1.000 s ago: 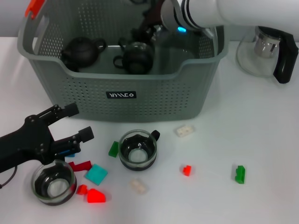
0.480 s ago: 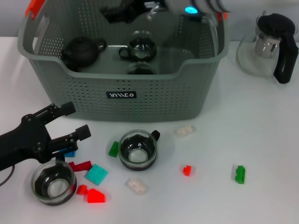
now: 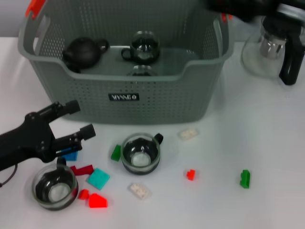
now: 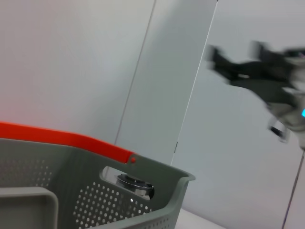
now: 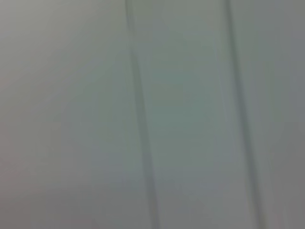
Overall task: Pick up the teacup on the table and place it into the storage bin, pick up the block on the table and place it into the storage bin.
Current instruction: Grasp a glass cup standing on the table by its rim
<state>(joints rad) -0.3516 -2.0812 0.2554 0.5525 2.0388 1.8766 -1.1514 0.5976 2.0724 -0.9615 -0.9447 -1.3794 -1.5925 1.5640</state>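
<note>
Hovering well above the white table [image 3: 267, 143], the left gripper [image 3: 76, 121] has its two black fingers spread apart with nothing between them. Below and beside its fingertips stands a glass teacup [image 3: 55, 187], with a blue block [image 3: 71, 155] partly hidden under the lower finger. A dark red block [image 3: 82, 169], a teal block [image 3: 98, 178] and a bright red block [image 3: 97, 201] lie close by. Farther to the gripper's right sits a second teacup [image 3: 140, 153], upright, with a green block [image 3: 116, 152] touching or nearly touching its side. Close to that cup lie two pale blocks [image 3: 188, 134], and farther off a small red block [image 3: 190, 174] and another green block [image 3: 245, 179].

Ahead of the gripper stands the storage bin [image 3: 143, 98], grey and perforated, with an orange clip [image 3: 35, 6] on its handle. Inside it rest a dark teapot [image 3: 83, 50] and a glass teacup [image 3: 144, 46], apart from each other.

The right gripper [image 4: 240, 71] appears only as a dark smear in the left wrist view, high above the bin; its fingers are parted. A glass pitcher [image 3: 271, 52] with a black handle stands beside the bin's far corner.
</note>
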